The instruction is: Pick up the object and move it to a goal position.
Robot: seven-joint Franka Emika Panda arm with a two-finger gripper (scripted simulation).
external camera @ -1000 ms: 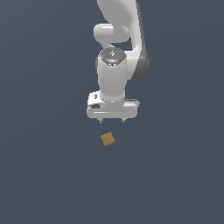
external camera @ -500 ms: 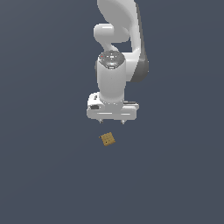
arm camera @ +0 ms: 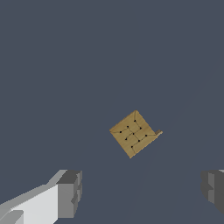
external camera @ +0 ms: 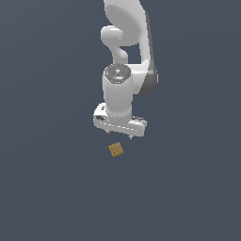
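The gripper (external camera: 119, 132) hangs with fingers spread wide, the cube (external camera: 116, 149) at its six o'clock in the exterior view, so the fingers can likely straddle it.

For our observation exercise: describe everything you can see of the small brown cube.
The cube is tiny and tan-brown, and its upper face bears a darker grid of lines and dots. It looks wooden or cardboard-like. It lies flat on the plain dark grey floor, turned diagonally in both views. Nothing else touches it. The white end effector hovers just above it, fingers spread wide, not around the cube.
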